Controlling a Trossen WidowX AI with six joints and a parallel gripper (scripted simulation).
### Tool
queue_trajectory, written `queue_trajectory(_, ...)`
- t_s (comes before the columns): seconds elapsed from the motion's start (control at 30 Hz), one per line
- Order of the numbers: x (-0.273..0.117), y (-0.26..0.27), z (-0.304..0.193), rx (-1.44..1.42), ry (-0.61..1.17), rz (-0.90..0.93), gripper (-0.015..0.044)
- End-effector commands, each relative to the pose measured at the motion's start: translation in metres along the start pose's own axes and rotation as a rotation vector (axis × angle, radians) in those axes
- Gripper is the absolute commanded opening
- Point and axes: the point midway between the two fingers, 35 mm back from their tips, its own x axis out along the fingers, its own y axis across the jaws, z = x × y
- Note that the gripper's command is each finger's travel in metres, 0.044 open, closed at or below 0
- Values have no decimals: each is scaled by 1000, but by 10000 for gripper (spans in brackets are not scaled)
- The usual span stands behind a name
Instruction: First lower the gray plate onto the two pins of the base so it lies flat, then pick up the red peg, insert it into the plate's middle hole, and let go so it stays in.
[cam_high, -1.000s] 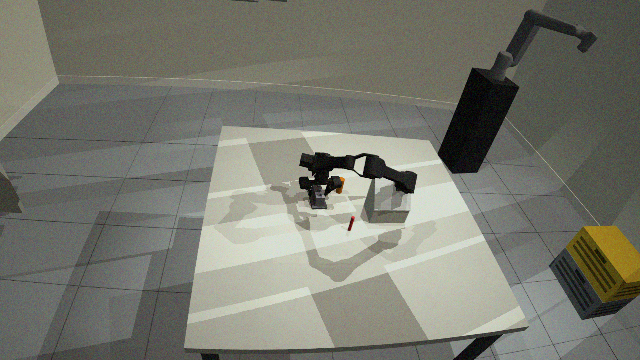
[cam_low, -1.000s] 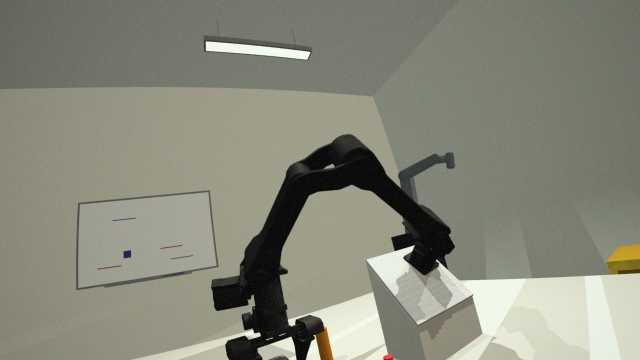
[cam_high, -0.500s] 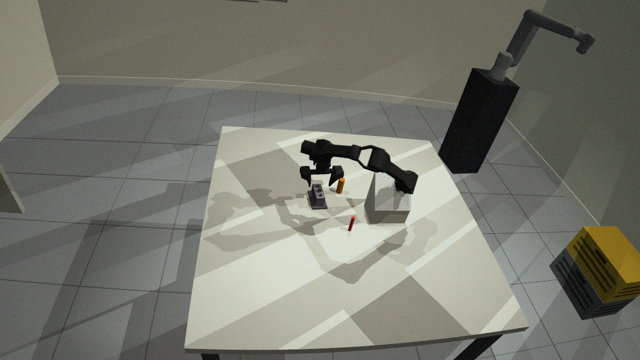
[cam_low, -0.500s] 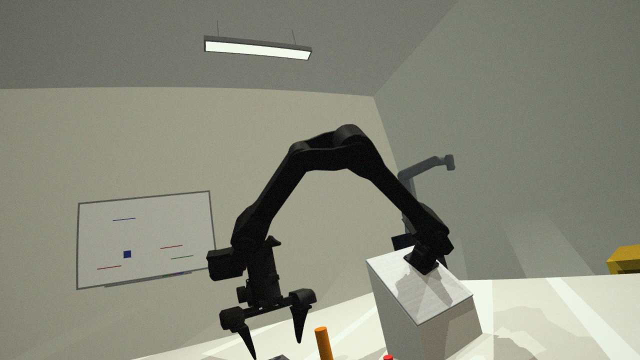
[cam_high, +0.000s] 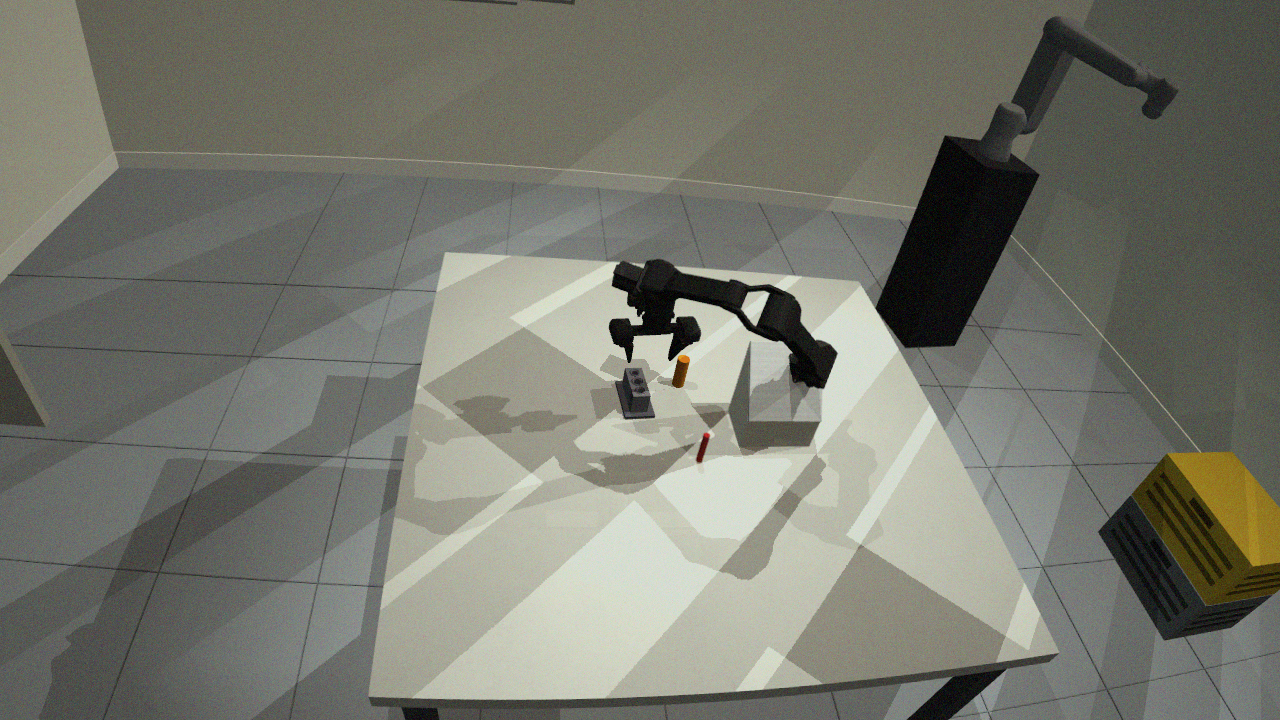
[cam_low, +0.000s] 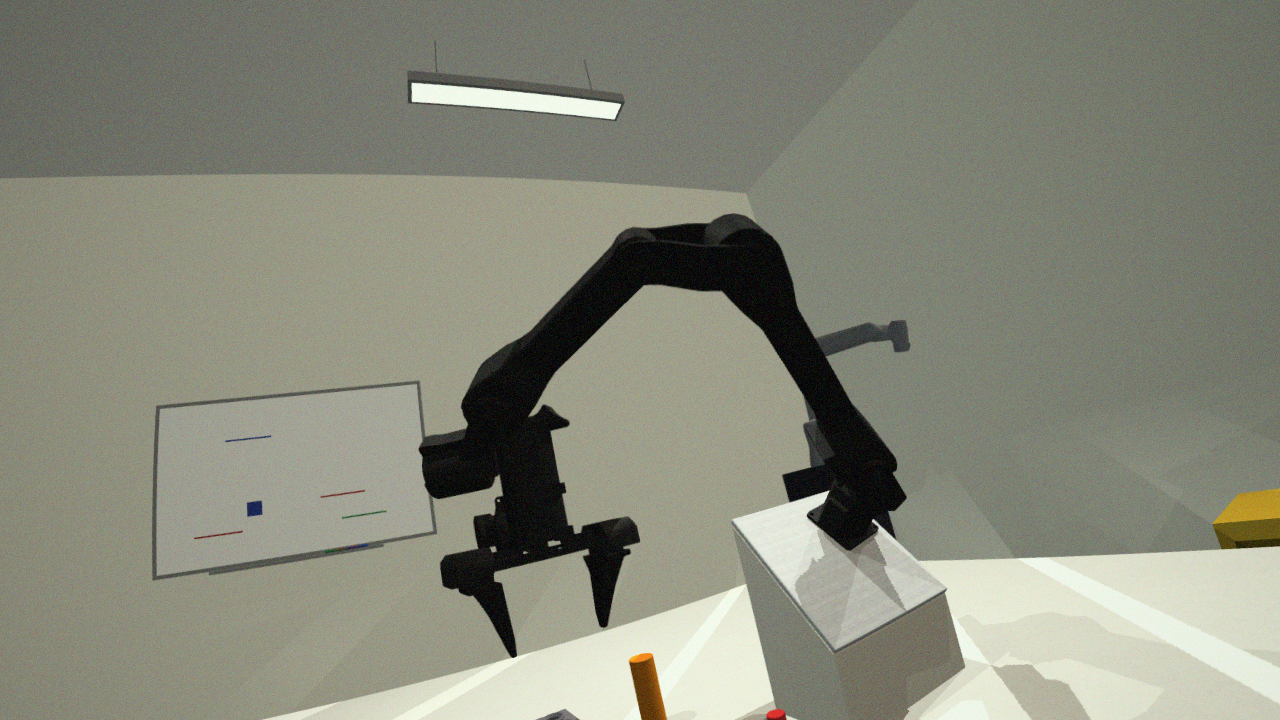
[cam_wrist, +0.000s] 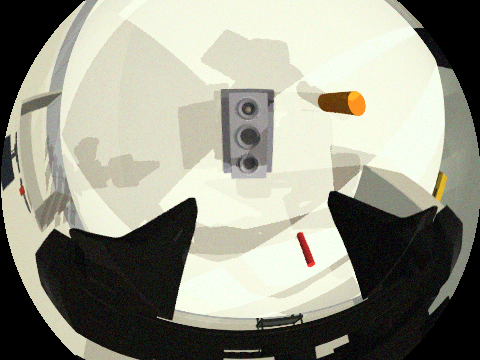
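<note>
The gray plate (cam_high: 639, 400) (cam_low: 559, 715) (cam_wrist: 262, 121) is a thick block with three holes in a row. It sits over the darker base (cam_high: 621, 400) (cam_wrist: 226, 150) and looks level; the pins are mostly hidden, and a small brass-coloured spot shows in the far hole in the wrist view. The middle hole is empty. My gripper (cam_high: 650, 360) (cam_low: 558, 641) (cam_wrist: 266, 202) is wide open and empty, above the plate and clear of it. The red peg (cam_high: 702, 447) (cam_low: 776, 714) (cam_wrist: 305, 249) stands upright on the table, apart from the plate, toward the right front in the top view.
An orange cylinder (cam_high: 681, 371) (cam_low: 648, 687) (cam_wrist: 356, 103) stands upright close to the plate's right in the top view. The gray pedestal (cam_high: 776, 434) (cam_low: 796, 617) (cam_wrist: 382, 190) under my arm stands right of the peg and cylinder. A yellow crate (cam_high: 1208, 501) lies beyond the table.
</note>
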Motion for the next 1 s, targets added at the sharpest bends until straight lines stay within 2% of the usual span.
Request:
queue_trajectory(0.0, -5, -10, -53, -95, -3, 2, 440)
queue_trajectory(0.4, 4, -84, -171, -317, 10, 1, 440)
queue_trajectory(0.63, 5, -92, -173, -328, 12, 1, 440)
queue_trajectory(0.77, 32, -92, -173, -329, 12, 1, 440)
queue_trajectory(0.97, 39, -93, -173, -329, 13, 2, 440)
